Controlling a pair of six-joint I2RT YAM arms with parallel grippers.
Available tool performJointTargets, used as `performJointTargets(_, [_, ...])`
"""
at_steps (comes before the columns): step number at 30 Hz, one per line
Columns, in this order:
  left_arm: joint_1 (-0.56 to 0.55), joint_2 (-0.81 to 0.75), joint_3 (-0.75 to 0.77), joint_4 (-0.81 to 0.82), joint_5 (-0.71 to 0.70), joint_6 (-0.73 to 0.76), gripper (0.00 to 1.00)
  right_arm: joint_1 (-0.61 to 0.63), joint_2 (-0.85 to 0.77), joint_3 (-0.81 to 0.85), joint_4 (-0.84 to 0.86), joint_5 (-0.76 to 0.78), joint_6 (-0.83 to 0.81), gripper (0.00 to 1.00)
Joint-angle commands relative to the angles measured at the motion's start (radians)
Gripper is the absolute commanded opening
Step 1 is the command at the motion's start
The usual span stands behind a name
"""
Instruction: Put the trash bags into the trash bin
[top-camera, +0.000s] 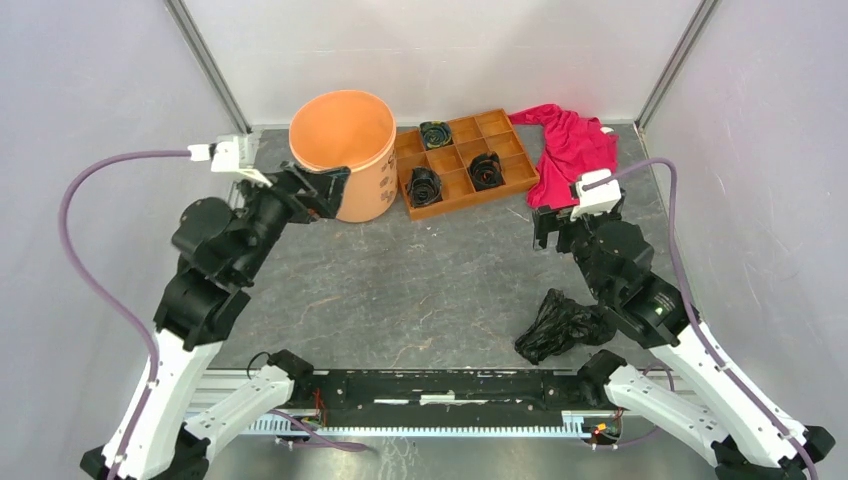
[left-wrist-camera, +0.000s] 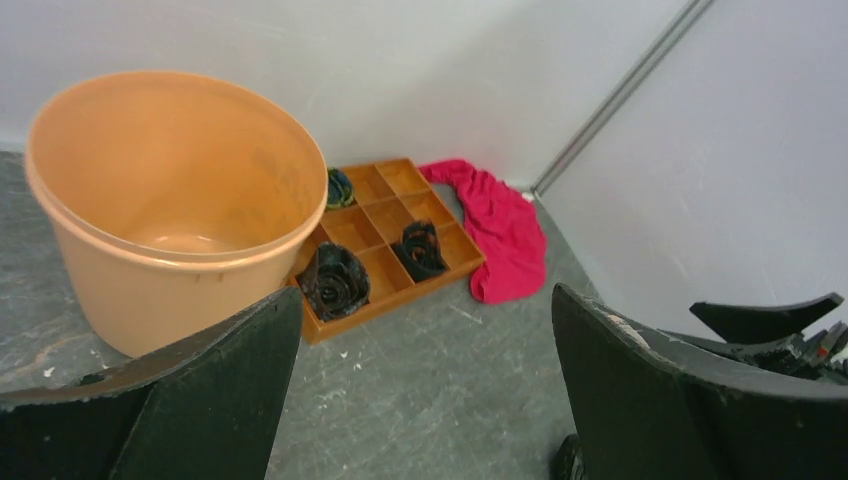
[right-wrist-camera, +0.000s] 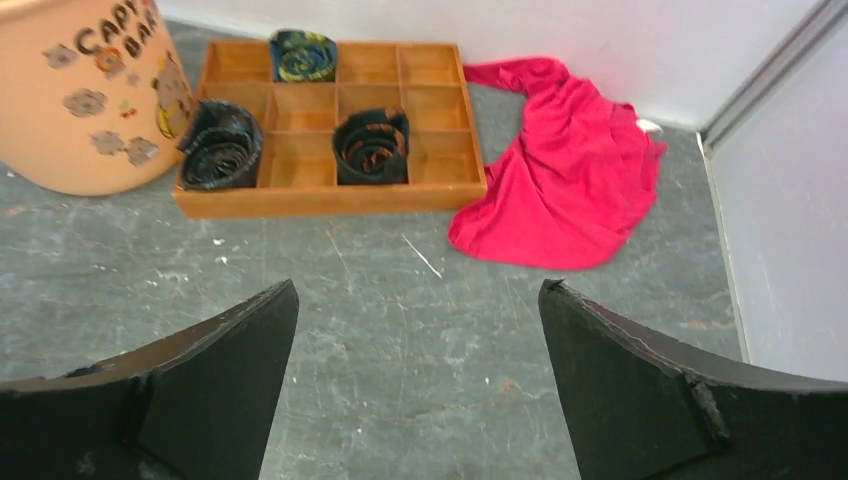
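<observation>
A crumpled black trash bag (top-camera: 560, 325) lay on the table (top-camera: 420, 290), well apart from the orange trash bin (top-camera: 365, 195), off to the bin's right and toward the near edge. The right gripper (top-camera: 548, 230), jaws spread wide and empty, was the nearer one, yet it faced away, so the bag lay behind and below it. The left gripper (top-camera: 325, 188), also spread and empty, hovered close beside the bin. The heap's long axis ran roughly left to right; it pointed no clear way.
</observation>
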Motion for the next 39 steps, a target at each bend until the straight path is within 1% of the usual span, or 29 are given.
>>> performJointTargets(1, [0.007, 0.099, 0.04, -0.001, 0.112, 0.064, 1.0, -0.009, 0.018, -0.007, -0.044, 0.087, 0.043, 0.98])
performJointTargets(5, [0.008, 0.171, 0.04, 0.025, 0.191, 0.072, 1.0, -0.011, 0.034, -0.016, -0.127, 0.122, 0.084, 0.98])
performJointTargets(9, [0.009, 0.214, 0.001, 0.078, 0.247, 0.076, 1.0, -0.012, 0.049, -0.053, -0.23, 0.146, 0.159, 0.98])
performJointTargets(14, [0.011, 0.237, -0.048, 0.105, 0.277, 0.099, 1.0, -0.015, 0.099, -0.131, -0.382, 0.195, 0.399, 0.98])
performJointTargets(17, [0.011, 0.229, -0.081, 0.12, 0.29, 0.112, 1.0, -0.015, 0.159, -0.171, -0.461, 0.207, 0.542, 0.98])
performJointTargets(23, [0.011, 0.21, -0.145, 0.146, 0.311, 0.136, 1.0, -0.017, 0.256, -0.243, -0.592, 0.28, 0.776, 0.98])
performJointTargets(25, [0.012, 0.21, -0.157, 0.148, 0.318, 0.14, 1.0, -0.018, 0.264, -0.27, -0.546, 0.206, 0.767, 0.98])
performJointTargets(27, [0.013, 0.212, -0.164, 0.15, 0.333, 0.142, 1.0, -0.017, 0.265, -0.306, -0.443, 0.106, 0.698, 0.98])
performJointTargets(30, [0.013, 0.207, -0.174, 0.154, 0.353, 0.139, 1.0, -0.017, 0.281, -0.326, -0.333, -0.007, 0.573, 0.98])
performJointTargets(31, [0.013, 0.204, -0.181, 0.155, 0.354, 0.139, 1.0, -0.018, 0.291, -0.33, -0.304, -0.029, 0.546, 0.95])
performJointTargets(32, [0.013, 0.202, -0.184, 0.157, 0.354, 0.139, 1.0, -0.018, 0.3, -0.338, -0.263, -0.055, 0.51, 0.87])
performJointTargets(34, [0.012, 0.196, -0.191, 0.16, 0.357, 0.137, 1.0, -0.018, 0.33, -0.35, -0.197, -0.12, 0.457, 0.77])
performJointTargets(36, [0.013, 0.192, -0.194, 0.162, 0.358, 0.138, 1.0, -0.016, 0.363, -0.368, -0.121, -0.215, 0.41, 0.6])
performJointTargets(37, [0.013, 0.19, -0.196, 0.162, 0.356, 0.139, 1.0, -0.016, 0.374, -0.378, -0.081, -0.269, 0.392, 0.54])
performJointTargets(39, [0.013, 0.189, -0.197, 0.162, 0.352, 0.141, 1.0, -0.014, 0.396, -0.395, 0.034, -0.362, 0.361, 0.34])
